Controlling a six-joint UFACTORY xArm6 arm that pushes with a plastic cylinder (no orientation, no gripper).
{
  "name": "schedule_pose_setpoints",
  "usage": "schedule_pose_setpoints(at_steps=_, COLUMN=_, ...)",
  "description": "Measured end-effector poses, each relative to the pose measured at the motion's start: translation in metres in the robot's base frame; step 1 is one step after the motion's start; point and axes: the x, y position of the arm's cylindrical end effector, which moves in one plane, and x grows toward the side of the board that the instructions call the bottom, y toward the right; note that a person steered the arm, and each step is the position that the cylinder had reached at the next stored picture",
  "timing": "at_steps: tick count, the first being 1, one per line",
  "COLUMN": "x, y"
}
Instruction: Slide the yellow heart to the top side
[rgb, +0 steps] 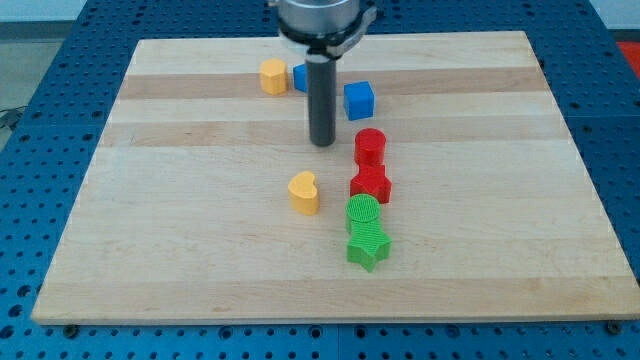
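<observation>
The yellow heart (304, 192) lies near the middle of the wooden board (200, 250). My tip (322, 143) rests on the board above the heart and slightly to its right, apart from it by a short gap. The rod rises from the tip to the view's top, where the arm's end shows.
A yellow hexagon block (273, 76) and a blue block (300, 77), partly hidden by the rod, sit near the top. A blue cube (359, 100) lies right of the rod. A red cylinder (370, 146), red star (371, 185), green cylinder (362, 213) and green star (368, 246) form a column right of the heart.
</observation>
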Motion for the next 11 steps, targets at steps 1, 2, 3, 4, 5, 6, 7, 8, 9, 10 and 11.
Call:
schedule_pose_setpoints(at_steps=1, x=0.012, y=-0.04)
schedule_pose_setpoints(at_steps=2, x=0.055, y=-0.066)
schedule_pose_setpoints(at_steps=3, x=0.147, y=-0.053)
schedule_pose_setpoints(at_steps=4, x=0.147, y=-0.016)
schedule_pose_setpoints(at_steps=5, x=0.096, y=-0.006)
schedule_pose_setpoints(at_steps=6, x=0.07, y=-0.006)
schedule_pose_setpoints(at_steps=7, x=0.016, y=-0.006)
schedule_pose_setpoints(at_steps=8, x=0.016, y=-0.006)
schedule_pose_setpoints(at_steps=9, x=0.012, y=-0.006)
schedule_pose_setpoints(at_steps=10, x=0.052, y=-0.014)
schedule_pose_setpoints(at_steps=11, x=0.052, y=-0.035)
